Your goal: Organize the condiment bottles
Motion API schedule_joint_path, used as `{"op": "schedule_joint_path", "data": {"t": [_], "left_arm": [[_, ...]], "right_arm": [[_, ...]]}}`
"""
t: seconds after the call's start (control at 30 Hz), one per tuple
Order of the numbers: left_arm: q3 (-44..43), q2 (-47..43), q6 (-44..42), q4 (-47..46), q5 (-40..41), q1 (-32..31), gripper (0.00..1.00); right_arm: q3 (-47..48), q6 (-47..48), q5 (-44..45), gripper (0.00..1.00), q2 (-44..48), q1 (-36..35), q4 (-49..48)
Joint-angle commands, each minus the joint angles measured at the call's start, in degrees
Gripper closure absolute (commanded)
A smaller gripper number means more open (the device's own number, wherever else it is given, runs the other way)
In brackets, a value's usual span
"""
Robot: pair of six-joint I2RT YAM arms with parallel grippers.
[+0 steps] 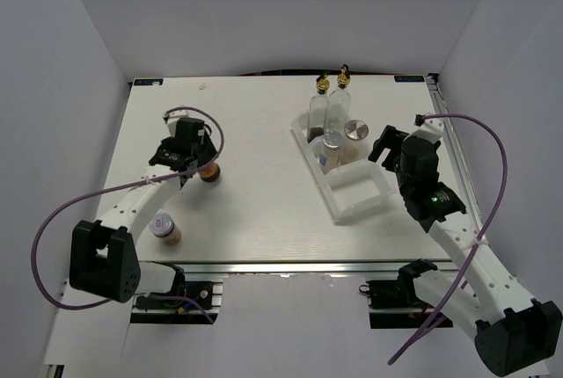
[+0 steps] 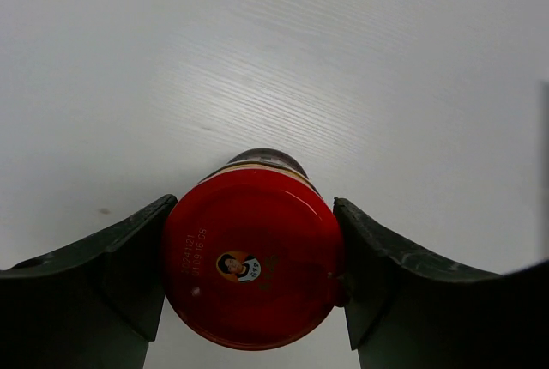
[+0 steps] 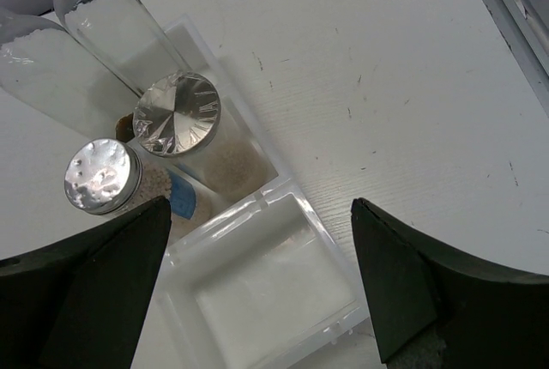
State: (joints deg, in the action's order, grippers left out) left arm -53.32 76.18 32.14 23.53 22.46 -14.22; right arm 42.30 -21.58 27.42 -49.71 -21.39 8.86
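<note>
Left gripper (image 2: 253,223) is on the red-capped brown jar (image 2: 257,292). The jaws are partway closed, with a dark finger (image 2: 120,275) pressed against each side of the red cap and no gap showing on either side. The jar sits squarely between the fingertips, tilted, cap facing the wrist camera, with bare white table (image 2: 283,60) spreading out beyond it. Whether the base is on the table or just off it, I can't tell from these views.

Back behind that gripper, just beside its own forearm, the short pale-lidded jar (image 1: 164,228) stands by itself on the table, well apart from everything on the other side.

Over to the right gripper (image 3: 260,232). Its jaws are spread wide, with nothing held and nothing touching either finger. In the gap between the fingers you see the white tray (image 3: 283,187), and the compartment nearest the gripper has nothing in it. Just past the fingertips and off to the gripper's left, the two silver-lidded cylinders (image 3: 177,113) (image 3: 102,175) stand upright, close together, in the next compartment. Farther out again are the two glass bottles (image 3: 111,21) (image 3: 34,60), at the tray's far end; exactly which compartment they stand in isn't clear. So four containers are in the tray, one is gripped on the left, and one stands loose beside the left arm.
</note>
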Motion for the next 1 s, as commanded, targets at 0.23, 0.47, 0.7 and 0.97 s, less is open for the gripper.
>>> {"op": "schedule_joint_path", "data": {"t": [0.23, 0.47, 0.7, 0.97], "left_arm": [[-11.09, -3.33, -9.54, -12.72, -11.38, -25.66, 1.00], [-29.35, 10.03, -18.41, -8.68, -11.12, -40.96, 1.00], [-45.43, 23.56, -22.56, -4.64, -13.14, -45.98, 1.00], [-60.92, 38.84, -24.41, -1.30, -12.44, -46.95, 1.00]], "right_arm": [[2.43, 0.06, 3.85, 0.11, 4.19, 0.82, 1.94], [3.31, -3.64, 3.88, 0.11, 3.66, 7.57, 7.13], [2.08, -4.69, 1.67, 0.11, 4.10, 11.54, 7.05], [1.03, -4.87, 1.41, 0.11, 5.85, 12.86, 6.25]]}}
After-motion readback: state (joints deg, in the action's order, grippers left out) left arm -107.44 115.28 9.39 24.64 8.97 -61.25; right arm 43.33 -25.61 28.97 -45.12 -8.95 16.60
